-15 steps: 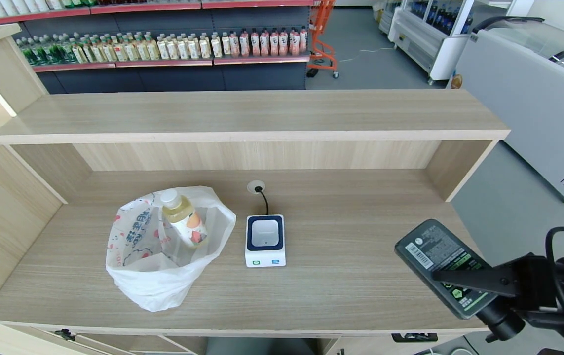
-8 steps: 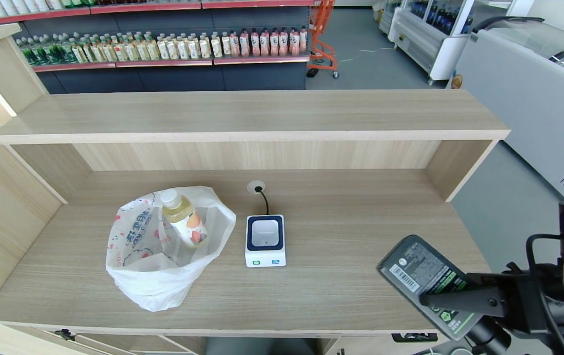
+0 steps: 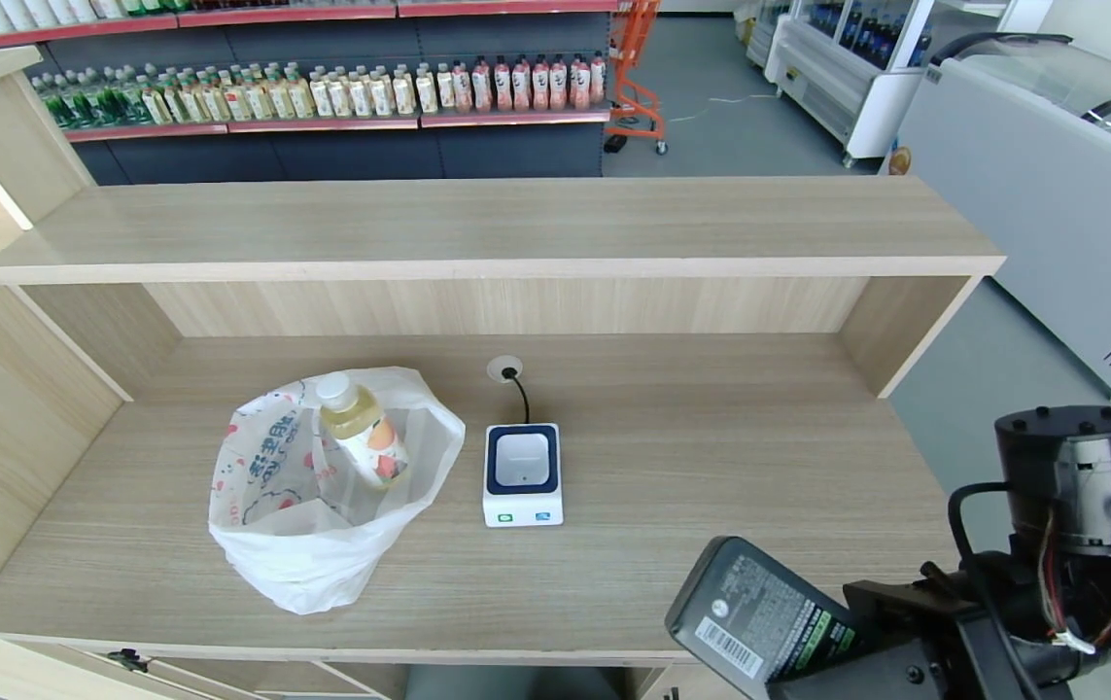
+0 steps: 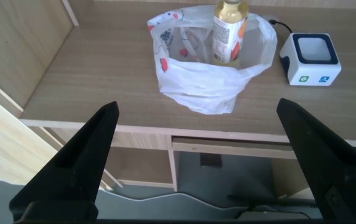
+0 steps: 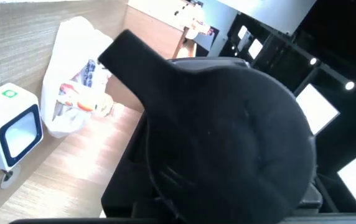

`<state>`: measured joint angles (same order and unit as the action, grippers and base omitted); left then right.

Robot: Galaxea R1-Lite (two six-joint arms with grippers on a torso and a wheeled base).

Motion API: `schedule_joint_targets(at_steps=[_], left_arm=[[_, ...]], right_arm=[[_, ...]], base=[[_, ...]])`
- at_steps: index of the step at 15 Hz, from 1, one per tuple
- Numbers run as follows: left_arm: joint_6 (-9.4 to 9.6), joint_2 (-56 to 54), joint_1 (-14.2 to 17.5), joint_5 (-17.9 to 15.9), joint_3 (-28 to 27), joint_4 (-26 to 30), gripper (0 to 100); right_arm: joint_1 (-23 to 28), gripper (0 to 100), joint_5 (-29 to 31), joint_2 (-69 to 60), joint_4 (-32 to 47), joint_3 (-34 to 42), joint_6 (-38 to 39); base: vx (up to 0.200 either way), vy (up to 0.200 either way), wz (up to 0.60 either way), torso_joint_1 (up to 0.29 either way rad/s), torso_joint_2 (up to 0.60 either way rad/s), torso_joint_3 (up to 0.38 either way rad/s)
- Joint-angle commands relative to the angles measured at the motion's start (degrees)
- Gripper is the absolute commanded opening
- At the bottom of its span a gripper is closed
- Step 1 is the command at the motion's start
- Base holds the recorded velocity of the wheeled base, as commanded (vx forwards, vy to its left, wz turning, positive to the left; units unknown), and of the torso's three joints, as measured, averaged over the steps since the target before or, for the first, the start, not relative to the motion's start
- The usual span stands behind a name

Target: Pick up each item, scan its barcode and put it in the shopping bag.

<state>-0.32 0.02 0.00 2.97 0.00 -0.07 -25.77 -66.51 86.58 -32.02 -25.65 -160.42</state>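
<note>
Pouch [image 3: 757,614] clamped in right tool [image 3: 856,644], jutting leftward from it, barcode up; left tool [image 4: 196,158] wide apart.

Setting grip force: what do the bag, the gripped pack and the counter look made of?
Bag: thin translucent plastic film, crumpled; bottle shows through.
Pack: dark, flat, slight sheen, probably plastic; rigid or soft unclear.
Counter: matte wood-grain board, likely laminate.

The wooden counter [image 3: 711,457] spanned the near field. A raised ledge [image 3: 497,224] ran along its far side. A round cable grommet [image 3: 503,368] sat in the counter surface near the centre. Beyond the ledge, store shelves [image 3: 322,92] held rows of bottles. An orange trolley [image 3: 635,73] stood right of them. A chest freezer [image 3: 1051,214] stood at the far right.
</note>
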Motion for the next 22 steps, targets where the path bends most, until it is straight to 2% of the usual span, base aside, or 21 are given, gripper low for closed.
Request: schedule_joint_targets(at_steps=[1, 11, 19, 22], left_arm=[[-0.03, -0.02, 0.00, 0.01, 0.00, -0.01, 100], [-0.03, -0.02, 0.00, 0.01, 0.00, -0.01, 100], [-0.03, -0.02, 0.00, 0.01, 0.00, -0.01, 100], [-0.03, -0.02, 0.00, 0.01, 0.00, -0.01, 100]], right_arm=[[-0.33, 0, -0.11, -0.01, 0.03, 0.78, -2.45], [-0.16, 0, -0.11, 5.53, -0.14, -0.37, -1.13], [-0.60, 0, -0.20, 10.10, -0.49, -5.20, -0.16], [-2.62, 0, -0.20, 12.65, -0.58, -8.63, -0.16]], base=[[0.000, 0.000, 0.00, 0.000, 0.00, 0.000], [0.000, 0.000, 0.00, 0.000, 0.00, 0.000], [0.000, 0.000, 0.00, 0.000, 0.00, 0.000], [0.000, 0.000, 0.00, 0.000, 0.00, 0.000]])
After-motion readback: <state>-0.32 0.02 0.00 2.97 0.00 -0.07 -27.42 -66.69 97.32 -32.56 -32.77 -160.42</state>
